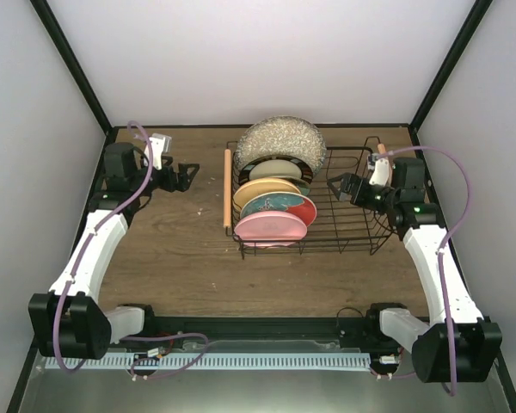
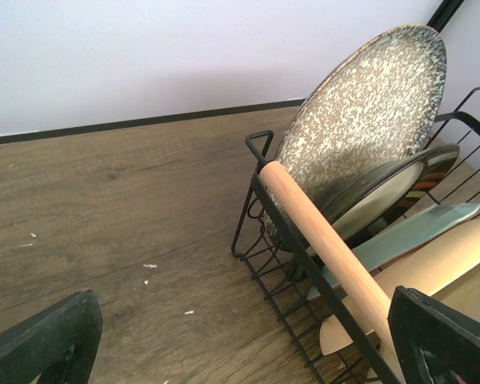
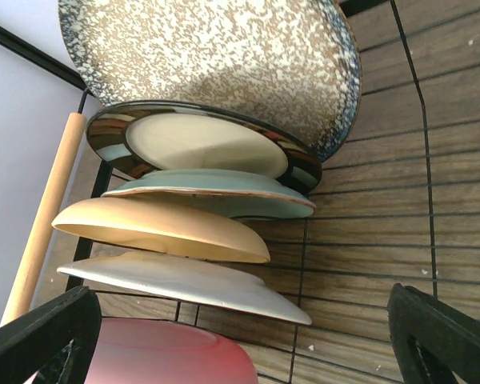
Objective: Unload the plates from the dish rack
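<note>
As far as the views allow a judgement, the unloading is not yet begun: all the plates (image 1: pixel 273 194) stand on edge, close together, in the left half of the dish rack (image 1: pixel 353 237). The rack sits on the wooden table (image 1: pixel 172 258) toward its far side, and no plate lies on the table outside it. I count six plates, one of each kind, in a row from far to near: one large speckled grey-beige plate (image 1: pixel 279 139), one cream plate with a dark striped rim (image 3: pixel 200 144), one pale green plate (image 3: pixel 224 196), one yellow-tan plate (image 1: pixel 262 191), one red plate with teal pattern (image 1: pixel 284 205) and one pink plate (image 1: pixel 271 228), nearest to the arms. There is one rack with two wooden handles: the left handle (image 1: pixel 227 189) shows fully, while the right handle (image 1: pixel 379 149) is partly hidden behind the right arm. The left gripper (image 1: pixel 192 176) hovers over bare table to the left of the rack, apart from it, its fingers spread wide with nothing between them. The right gripper (image 1: pixel 334 188) hangs at the empty right half of the rack, its fingers also spread wide and holding nothing. So all six plates remain to be taken out.
</note>
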`<state>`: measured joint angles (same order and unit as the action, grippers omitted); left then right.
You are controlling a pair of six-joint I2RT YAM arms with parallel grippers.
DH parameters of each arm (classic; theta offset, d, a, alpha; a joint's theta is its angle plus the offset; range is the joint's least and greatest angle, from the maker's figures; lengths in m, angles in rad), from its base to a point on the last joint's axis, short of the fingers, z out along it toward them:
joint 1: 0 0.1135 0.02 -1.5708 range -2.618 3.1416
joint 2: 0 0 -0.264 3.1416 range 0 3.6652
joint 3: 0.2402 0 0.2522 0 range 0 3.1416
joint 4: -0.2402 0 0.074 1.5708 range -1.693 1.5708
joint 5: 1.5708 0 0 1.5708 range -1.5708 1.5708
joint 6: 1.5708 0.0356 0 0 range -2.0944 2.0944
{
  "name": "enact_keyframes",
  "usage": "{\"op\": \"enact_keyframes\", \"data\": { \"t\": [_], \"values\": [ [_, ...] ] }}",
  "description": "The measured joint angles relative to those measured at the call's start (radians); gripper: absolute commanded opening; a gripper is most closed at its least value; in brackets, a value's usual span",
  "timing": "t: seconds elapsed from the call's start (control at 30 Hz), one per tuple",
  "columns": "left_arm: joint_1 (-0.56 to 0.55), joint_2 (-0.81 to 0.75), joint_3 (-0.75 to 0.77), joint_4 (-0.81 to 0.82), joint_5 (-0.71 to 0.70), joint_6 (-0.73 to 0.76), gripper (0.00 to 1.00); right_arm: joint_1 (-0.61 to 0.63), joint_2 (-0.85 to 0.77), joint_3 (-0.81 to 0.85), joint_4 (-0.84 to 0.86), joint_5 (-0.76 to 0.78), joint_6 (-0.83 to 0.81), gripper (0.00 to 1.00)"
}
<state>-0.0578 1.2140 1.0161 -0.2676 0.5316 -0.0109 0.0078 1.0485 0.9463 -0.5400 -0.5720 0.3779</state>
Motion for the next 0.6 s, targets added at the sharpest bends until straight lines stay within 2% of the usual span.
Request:
{"op": "enact_keyframes", "data": {
  "t": [0.2,0.37,0.43,0.5,0.6],
  "values": [
    [0.0,-0.017,0.007,-0.012,0.0,0.008,1.0,-0.001,0.03,0.106,-0.031,-0.036,-0.099,1.0],
    [0.0,-0.016,0.039,-0.039,0.021,0.031,1.0,0.0,0.093,0.248,-0.055,-0.149,-0.203,0.8],
    [-0.001,-0.016,0.064,-0.053,0.041,0.049,1.0,0.008,0.137,0.311,-0.082,-0.166,-0.259,0.8],
    [-0.001,-0.016,0.085,-0.058,0.063,0.068,1.0,0.037,0.178,0.372,-0.127,-0.152,-0.321,0.85],
    [-0.002,-0.012,0.103,-0.069,0.104,0.095,1.0,0.134,0.198,0.424,-0.182,-0.099,-0.41,0.89]
  ]
}}
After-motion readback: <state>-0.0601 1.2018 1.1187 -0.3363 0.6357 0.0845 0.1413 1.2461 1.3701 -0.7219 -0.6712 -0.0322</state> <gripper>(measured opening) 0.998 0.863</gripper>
